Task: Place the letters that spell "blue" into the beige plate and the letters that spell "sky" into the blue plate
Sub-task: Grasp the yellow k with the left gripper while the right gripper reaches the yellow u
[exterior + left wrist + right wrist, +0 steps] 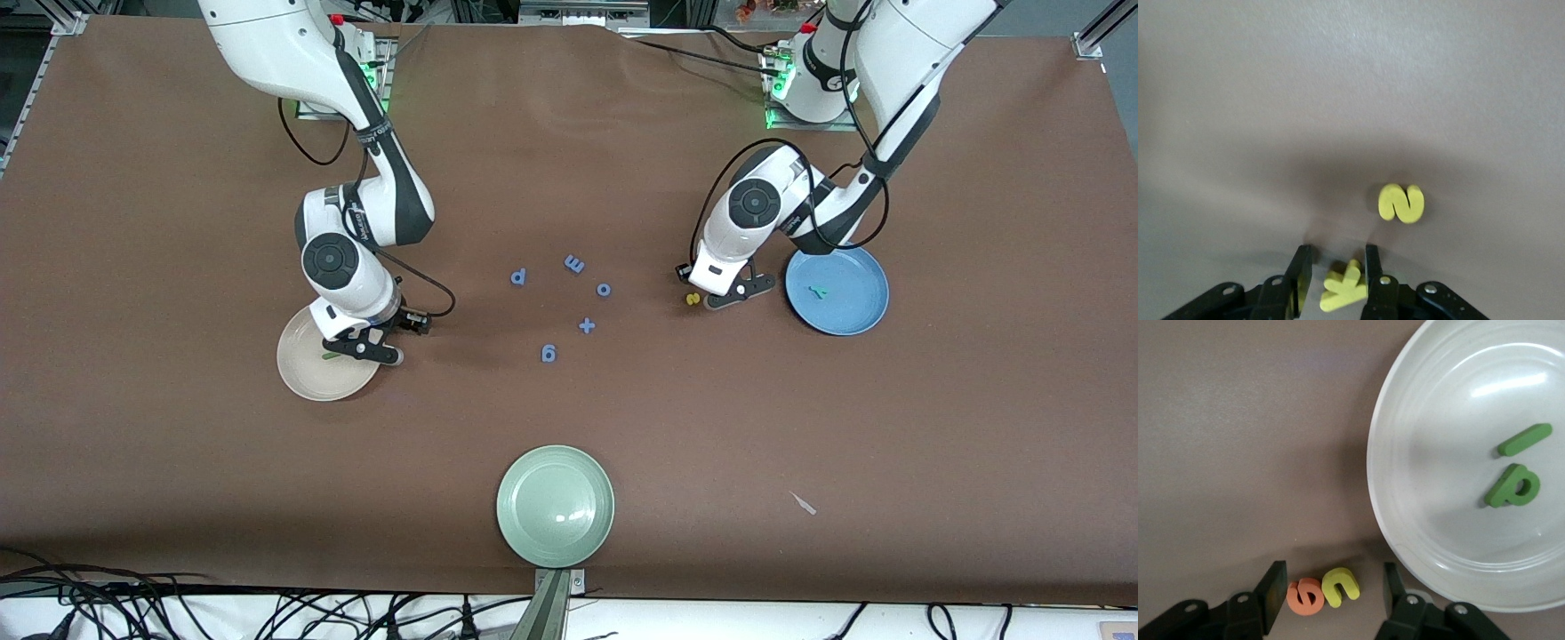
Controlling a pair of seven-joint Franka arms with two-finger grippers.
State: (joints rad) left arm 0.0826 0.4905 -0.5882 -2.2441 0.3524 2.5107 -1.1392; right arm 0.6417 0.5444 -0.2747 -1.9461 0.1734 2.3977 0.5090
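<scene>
My right gripper (1333, 573) (380, 341) is open low over the table beside the beige plate (1386, 500) (302, 369). The orange e (1305, 597) and yellow u (1341, 587) lie side by side between its fingers, touching neither. The dark green l (1525, 439) and olive b (1513, 487) lie in the beige plate. My left gripper (1338, 250) (722, 300) is open, down at the table beside the blue plate (855, 316). The yellow k (1345, 288) lies between its fingers, against one of them. The yellow s (1401, 203) (693, 300) rests just past the fingertips. The teal y (816, 290) is in the blue plate.
Several blue pieces lie mid-table: a p (518, 276), an m (574, 264), an o (604, 290), a plus sign (586, 325) and a 6 (548, 354). A pale green plate (556, 505) sits near the front edge, with a small white scrap (804, 503) toward the left arm's end.
</scene>
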